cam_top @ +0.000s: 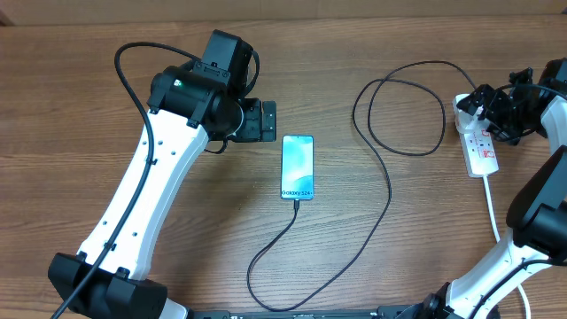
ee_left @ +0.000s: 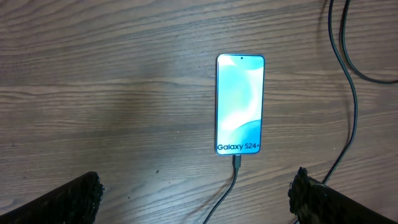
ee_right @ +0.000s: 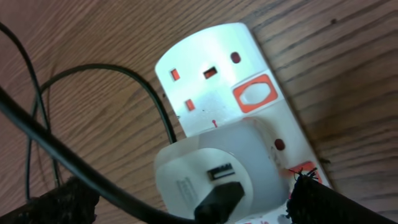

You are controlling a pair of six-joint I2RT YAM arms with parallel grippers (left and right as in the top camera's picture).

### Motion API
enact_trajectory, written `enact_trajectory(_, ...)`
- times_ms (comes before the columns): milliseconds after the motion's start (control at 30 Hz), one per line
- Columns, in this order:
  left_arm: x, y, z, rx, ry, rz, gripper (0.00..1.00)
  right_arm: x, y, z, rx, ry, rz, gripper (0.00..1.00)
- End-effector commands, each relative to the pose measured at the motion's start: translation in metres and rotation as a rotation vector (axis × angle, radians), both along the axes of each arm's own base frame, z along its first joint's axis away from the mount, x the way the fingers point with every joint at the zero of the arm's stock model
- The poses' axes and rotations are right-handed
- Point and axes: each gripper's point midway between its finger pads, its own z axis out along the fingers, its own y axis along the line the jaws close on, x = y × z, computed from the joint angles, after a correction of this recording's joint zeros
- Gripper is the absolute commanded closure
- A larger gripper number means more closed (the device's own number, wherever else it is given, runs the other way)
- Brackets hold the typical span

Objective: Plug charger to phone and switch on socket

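left end effector: spread, phone ahead, apart | right end effector: spread, charger between fingertips, socket ahead

Top-down overhead; close wrist views.

Phone: face up, screen lit, on the wooden table, away from its edges.
Charger: black connector plugged into the phone's bottom end.
Left gripper: fingertips spread wide.

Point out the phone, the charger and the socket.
phone point(ee_left: 240, 102), left wrist view, middle of the screen.
charger point(ee_left: 236, 169), left wrist view, cable just below the phone.
socket point(cam_top: 483, 153), overhead view, free end of its white body.
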Motion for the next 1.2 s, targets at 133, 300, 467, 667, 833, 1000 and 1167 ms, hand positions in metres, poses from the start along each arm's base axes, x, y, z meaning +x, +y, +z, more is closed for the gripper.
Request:
enact_trajectory(133,0.002,-0.002,0.007,0.007,-0.027,-0.014,0.01,0.004,-0.011,0.000,-0.050,-0.003,-0.005,0.00)
enact_trajectory(300,0.002,-0.002,0.007,0.007,-0.027,-0.014,0.01,0.003,-0.010,-0.018,-0.030,0.029,-0.002,0.00)
enact_trajectory(467,0.002,-0.002,0.007,0.007,-0.027,-0.014,0.01,0.004,-0.001,-0.033,0.021,0.032,0.031,0.00)
enact_trajectory(667,0.002,-0.002,0.007,0.007,-0.027,-0.014,0.01,0.002,0.004,-0.036,0.049,0.040,0.036,0.00)
enact_trajectory(833,0.002,-0.002,0.007,0.007,-0.027,-0.014,0.01,-0.001,0.006,-0.036,0.064,0.050,0.037,0.00)
enact_trajectory(1000,0.002,-0.002,0.007,0.007,-0.027,-0.014,0.01,0.001,0.005,-0.034,0.059,0.043,0.037,0.00)
enact_trajectory(1167,0.002,-0.002,0.007,0.007,-0.027,-0.014,0.01,0.004,-0.001,-0.027,0.035,0.043,0.031,0.00)
